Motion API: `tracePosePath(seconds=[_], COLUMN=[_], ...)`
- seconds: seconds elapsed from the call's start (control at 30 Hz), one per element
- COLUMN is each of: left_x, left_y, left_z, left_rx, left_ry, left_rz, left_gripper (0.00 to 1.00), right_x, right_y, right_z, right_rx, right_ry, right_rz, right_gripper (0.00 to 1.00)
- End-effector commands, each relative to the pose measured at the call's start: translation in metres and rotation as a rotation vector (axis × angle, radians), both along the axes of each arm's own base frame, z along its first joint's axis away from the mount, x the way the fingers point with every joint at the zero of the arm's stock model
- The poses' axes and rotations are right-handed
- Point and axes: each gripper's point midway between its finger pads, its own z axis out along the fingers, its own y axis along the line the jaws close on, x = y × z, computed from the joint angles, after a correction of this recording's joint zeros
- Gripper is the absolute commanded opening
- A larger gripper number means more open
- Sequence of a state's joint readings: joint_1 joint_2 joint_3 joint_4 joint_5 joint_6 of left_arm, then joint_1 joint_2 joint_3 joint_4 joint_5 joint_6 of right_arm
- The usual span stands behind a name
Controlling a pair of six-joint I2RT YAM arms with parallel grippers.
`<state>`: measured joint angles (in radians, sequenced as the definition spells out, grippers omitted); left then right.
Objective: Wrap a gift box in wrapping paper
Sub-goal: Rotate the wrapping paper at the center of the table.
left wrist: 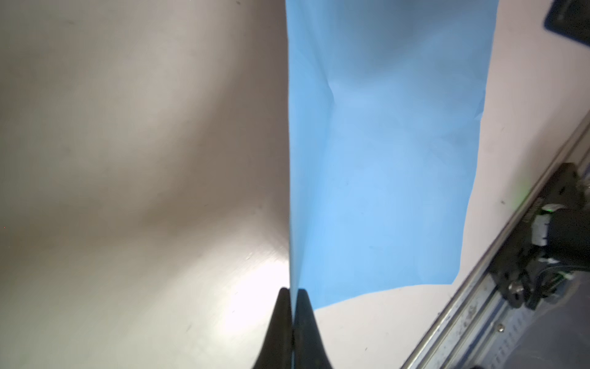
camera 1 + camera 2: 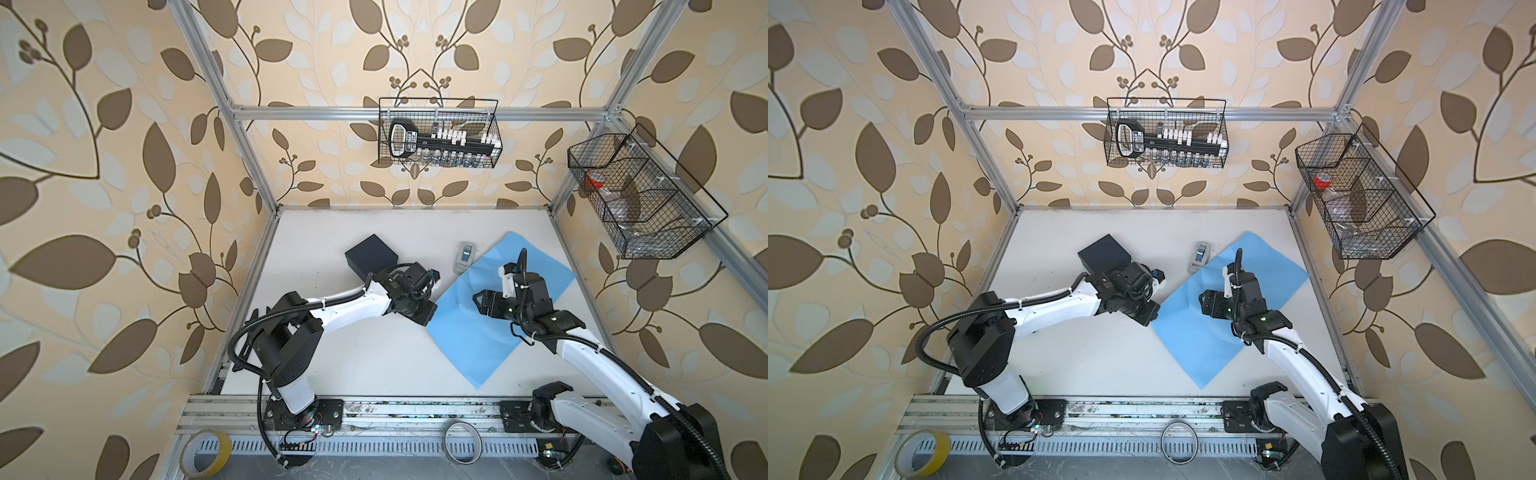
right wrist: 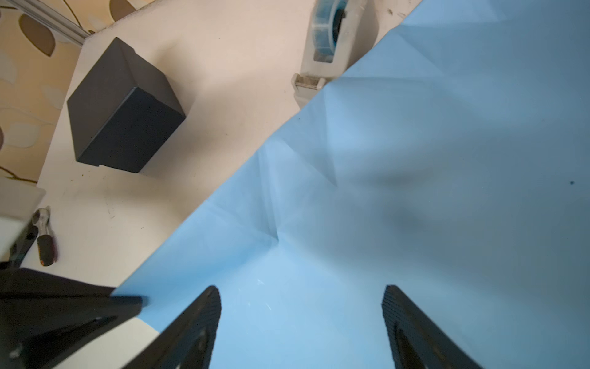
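The wrapping paper (image 2: 498,307) is spread over the white table (image 2: 374,361) with its left corner lifted, light blue face up, turned diamond-wise and occupying the table's right half in both top views. Faint fold creases are showing across its middle.

The left gripper (image 1: 293,297) is reaching across to the paper's left corner. In the left wrist view its two black fingers (image 1: 281,319) are pressing together with the paper's edge between them, so it is pinching the sheet at that corner. The rest of the sheet is resting on the table.

The right gripper (image 3: 300,297) is sitting over the middle of the paper, pointing toward the left arm. Its fingers (image 3: 204,313) are standing well spread, with nothing between them. The fingertips are not touching the sheet.

The gift box (image 2: 370,253), matte black with its lid on, is standing on the bare table behind the left wrist, apart from the paper and toward the back left.

A small grey-white tape dispenser (image 2: 465,255) is lying at the paper's back-left edge, its near end meeting that edge.
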<state>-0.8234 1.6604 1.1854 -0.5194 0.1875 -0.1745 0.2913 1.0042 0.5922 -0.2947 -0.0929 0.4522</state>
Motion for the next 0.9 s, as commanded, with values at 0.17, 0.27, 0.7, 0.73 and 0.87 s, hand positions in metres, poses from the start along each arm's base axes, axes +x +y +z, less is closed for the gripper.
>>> tracePosePath(seconds=[0.17, 0.27, 0.7, 0.73, 0.87], left_x=[-0.003, -0.005, 0.032, 0.039, 0.054], left_y=[0.074, 0.08, 0.115, 0.115, 0.113], left_z=[0.026, 0.025, 0.036, 0.036, 0.035], left_rx=[0.429, 0.46, 0.612, 0.608, 0.579], left_ry=[-0.101, -0.097, -0.347, -0.371, -0.431], left_rz=[-0.225, -0.317, -0.574, -0.585, -0.62], left_gripper=[0.0, 0.0, 0.0, 0.0, 0.0], right_x=[0.009, 0.011, 0.02, 0.021, 0.022], right_y=[0.01, 0.015, 0.018, 0.019, 0.017], right_z=[0.02, 0.023, 0.008, 0.007, 0.002], right_rx=[0.0, 0.015, -0.002, -0.005, -0.018], right_ry=[-0.051, -0.065, -0.049, -0.046, -0.034], right_rz=[0.022, 0.035, 0.033, 0.032, 0.023], right_gripper=[0.81, 0.81, 0.81, 0.81, 0.81])
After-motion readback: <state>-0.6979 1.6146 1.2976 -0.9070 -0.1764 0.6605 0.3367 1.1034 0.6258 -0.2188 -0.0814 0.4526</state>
